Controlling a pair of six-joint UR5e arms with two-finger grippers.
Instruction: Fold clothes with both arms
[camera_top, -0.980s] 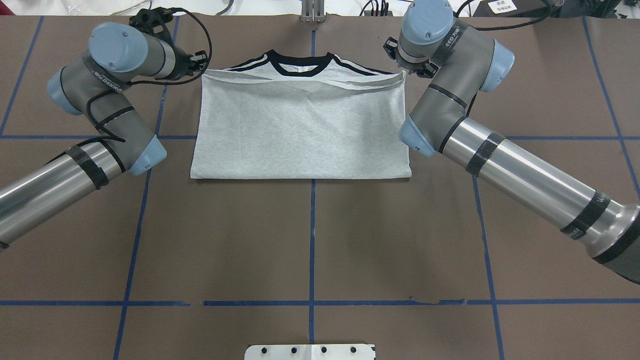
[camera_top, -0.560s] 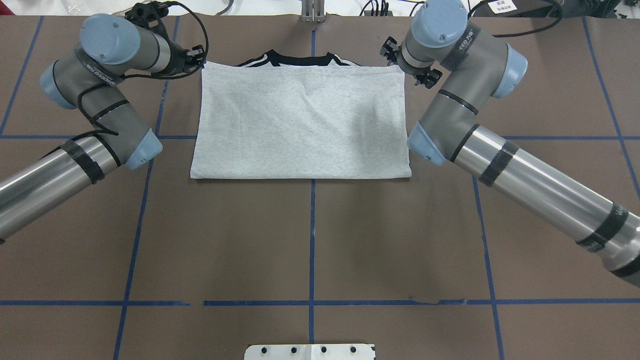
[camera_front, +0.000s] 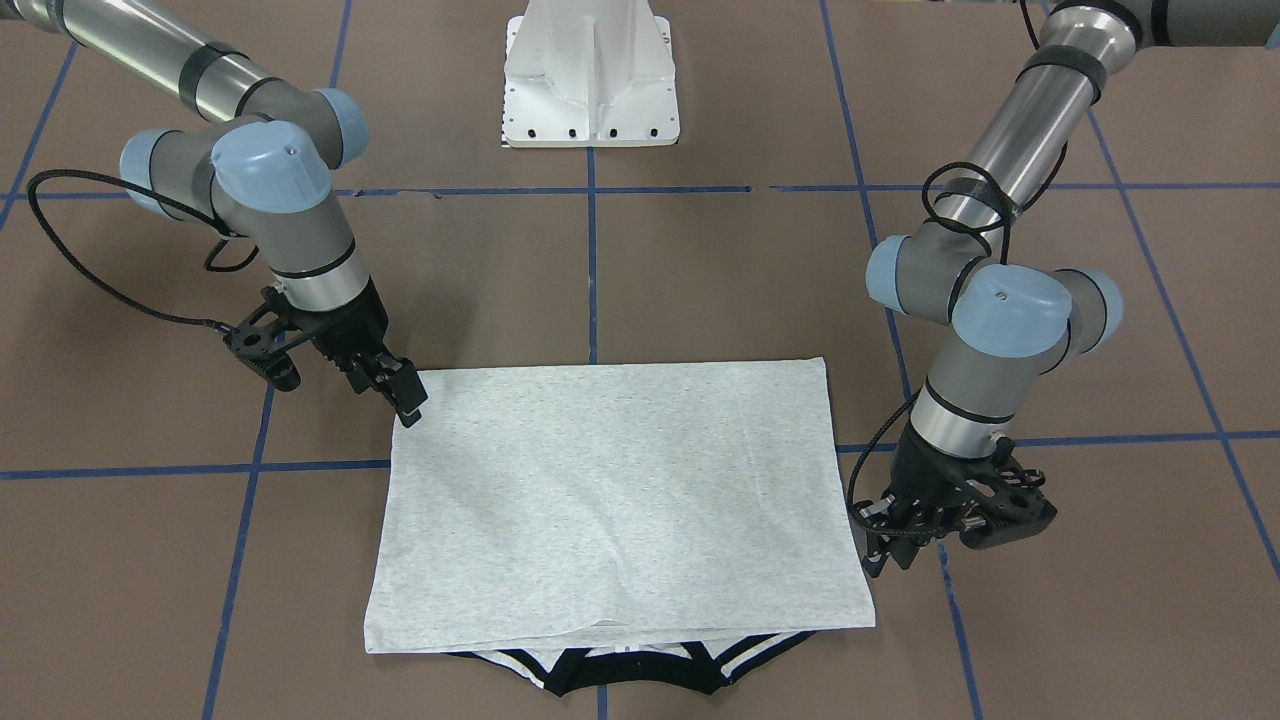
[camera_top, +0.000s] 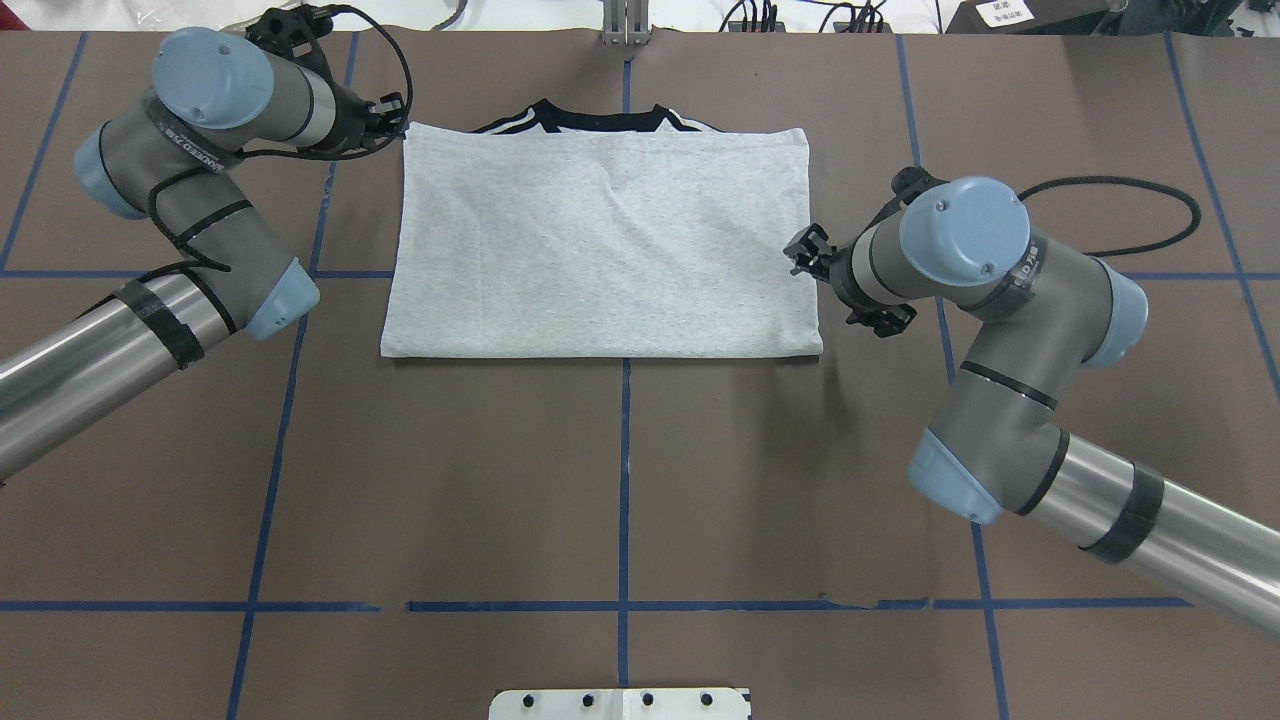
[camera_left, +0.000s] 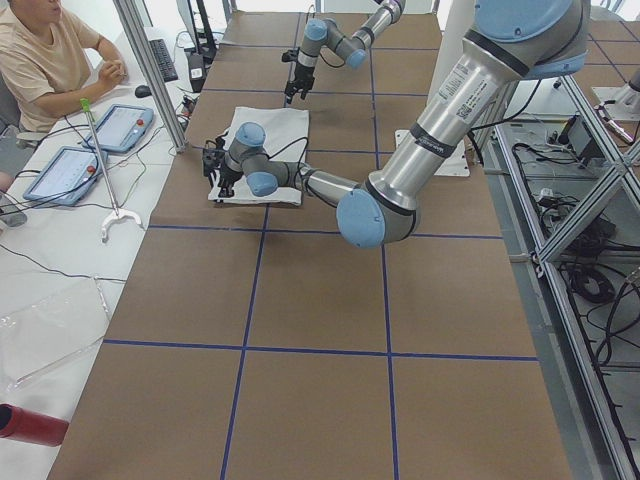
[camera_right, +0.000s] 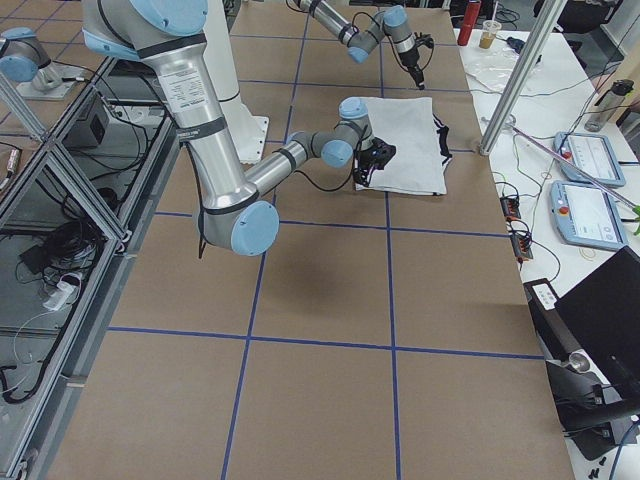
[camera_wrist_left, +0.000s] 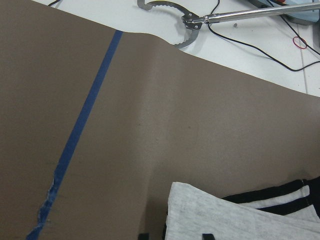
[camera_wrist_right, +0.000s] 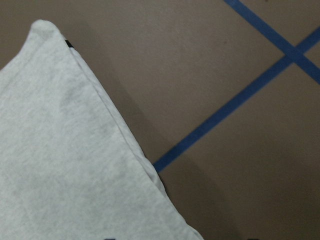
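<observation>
Overhead exterior: shirt (camera_top: 600, 240) folded flat on bench (camera_top: 620, 480).
Left hand (camera_top: 397, 117): fingers apart at collar-end corner, gripping nothing.
Right hand (camera_top: 802, 256): fingers apart beside shirt's edge, empty.

Taped table (camera_top: 450, 480), white pedestal (camera_front: 590, 70), operator (camera_left: 40, 60), perhaps tablets (camera_left: 125, 127)

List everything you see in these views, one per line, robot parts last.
T-shirt: one, grey, black collar, folded flat, table's far half.
Table: one, brown, blue tape grid.
Pedestal: one, white, robot's edge.
Tablets: two, blue-grey, side desk.
Reacher tool: one, silver, same desk.
Person: one, beige shirt, seated there.
Arms: two, silver-grey, blue caps; left arm and right arm flank the shirt.
Claws: two, black; left claw at the shirt's far corner, right claw by its side edge.
</observation>
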